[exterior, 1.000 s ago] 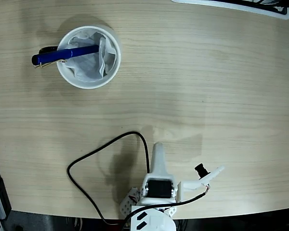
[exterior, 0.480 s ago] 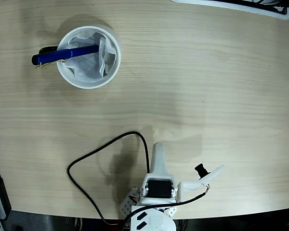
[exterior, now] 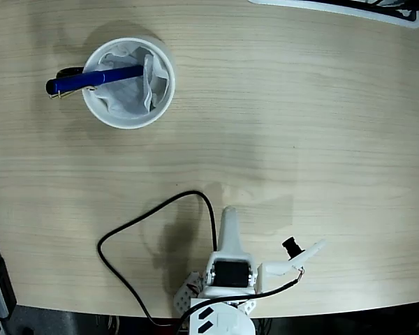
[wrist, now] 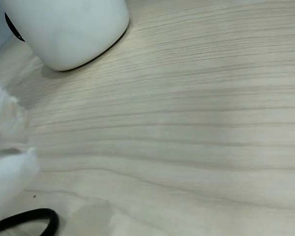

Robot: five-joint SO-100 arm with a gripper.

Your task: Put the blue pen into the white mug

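In the fixed view the white mug [exterior: 162, 98] stands at the upper left, lined with crumpled white paper. The blue pen [exterior: 94, 79] lies slanted in it: one end rests on the paper inside, and the capped end sticks out over the left rim above the dark handle [exterior: 72, 71]. My gripper [exterior: 228, 215] is folded back at the table's bottom edge, far from the mug, shut and holding nothing. The wrist view shows the mug's white wall [wrist: 73, 29] at the top left. My blurred white fingers [wrist: 7, 172] show at the left edge. The pen is out of sight there.
A black cable [exterior: 126, 234] loops over the table left of the arm base, and a bit of it shows in the wrist view [wrist: 32, 217]. A white, dark-edged object [exterior: 349, 8] lies along the top right edge. Bare light wood lies between arm and mug.
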